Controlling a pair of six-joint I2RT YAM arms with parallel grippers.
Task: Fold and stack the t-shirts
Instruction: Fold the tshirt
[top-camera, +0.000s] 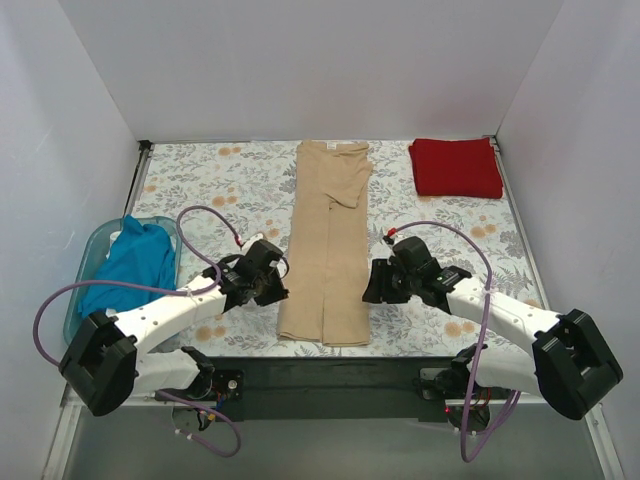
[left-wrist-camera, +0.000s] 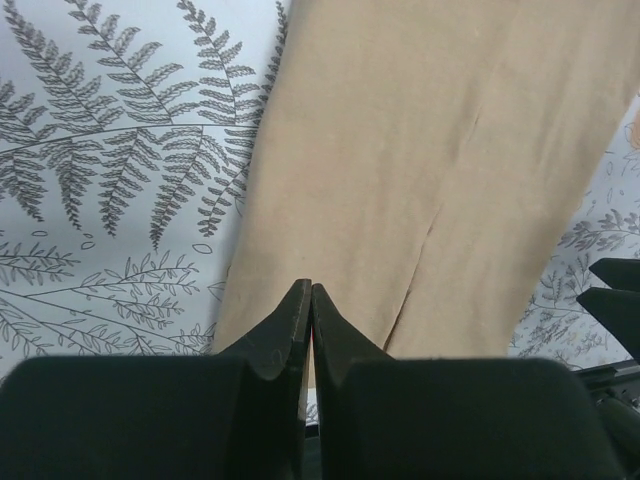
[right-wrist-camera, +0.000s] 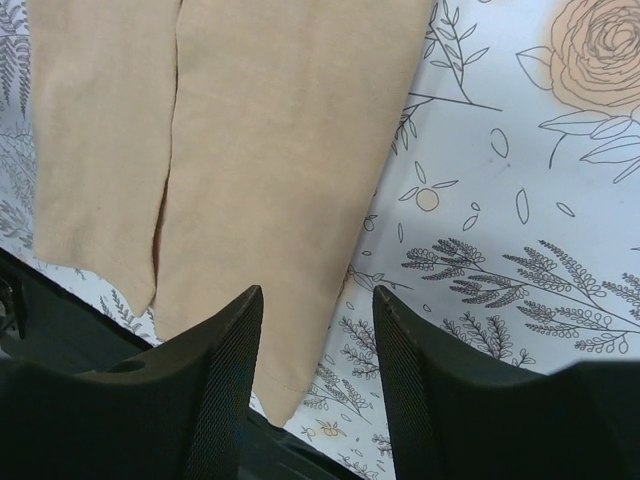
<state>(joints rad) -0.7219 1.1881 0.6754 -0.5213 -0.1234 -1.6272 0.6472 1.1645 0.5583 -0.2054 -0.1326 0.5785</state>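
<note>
The tan t-shirt (top-camera: 328, 250) lies flat in the middle of the table, folded lengthwise into a long narrow strip with both sides turned in to a centre seam. My left gripper (top-camera: 281, 291) is shut and empty, at the strip's left edge near its near end; in the left wrist view the gripper (left-wrist-camera: 311, 287) has its tips over the tan cloth (left-wrist-camera: 430, 150). My right gripper (top-camera: 369, 289) is open at the strip's right edge; in the right wrist view it (right-wrist-camera: 318, 292) straddles the tan hem corner (right-wrist-camera: 270, 130). The dark red t-shirt (top-camera: 455, 167) lies folded at the back right. The teal t-shirt (top-camera: 135, 262) lies crumpled in the tub.
A light blue plastic tub (top-camera: 90, 250) stands at the table's left edge. The floral tablecloth (top-camera: 230, 180) covers the table. White walls close in the left, back and right sides. The black base bar (top-camera: 330, 375) runs along the near edge.
</note>
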